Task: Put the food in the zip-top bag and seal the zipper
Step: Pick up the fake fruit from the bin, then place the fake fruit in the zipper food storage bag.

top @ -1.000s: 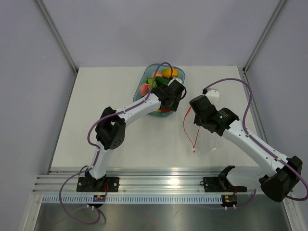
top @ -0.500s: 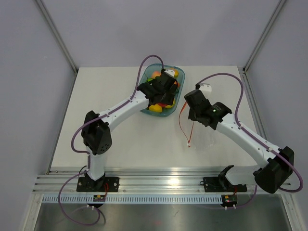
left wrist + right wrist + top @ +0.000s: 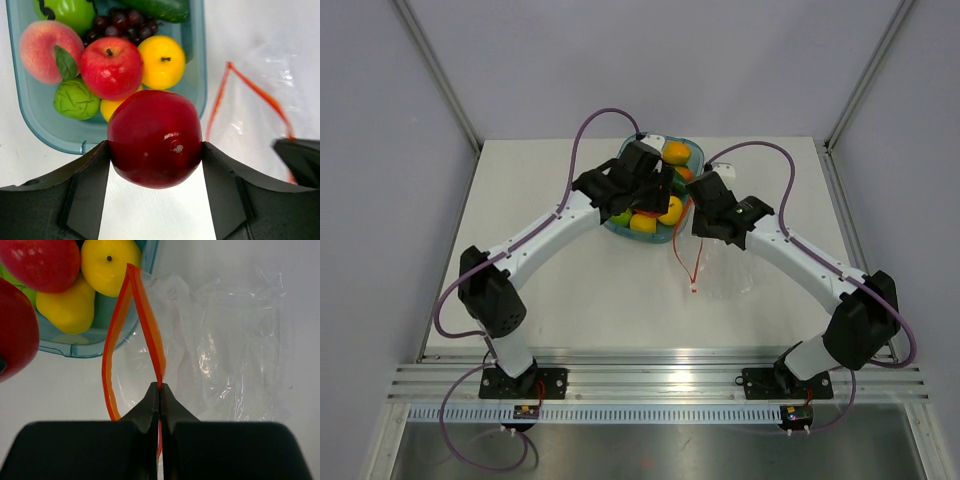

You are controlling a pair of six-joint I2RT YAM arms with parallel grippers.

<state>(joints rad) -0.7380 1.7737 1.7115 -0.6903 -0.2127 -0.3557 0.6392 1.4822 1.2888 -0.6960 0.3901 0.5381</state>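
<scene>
Red apple (image 3: pixel 155 137) in left jaws (right jaws pinch zipper (image 3: pixel 149 327)).

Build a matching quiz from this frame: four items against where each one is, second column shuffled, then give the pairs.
Column 1
1. dark red apple
2. zipper
3. peach
4. zip-top bag

Column 2
A. clear crinkled film hanging from the right gripper, beside the blue tray
B. pinched in the shut right gripper
C. held by the left gripper
D. lying in the blue tray, next to a smaller red apple

Pairs: 1-C, 2-B, 3-D, 4-A
</scene>
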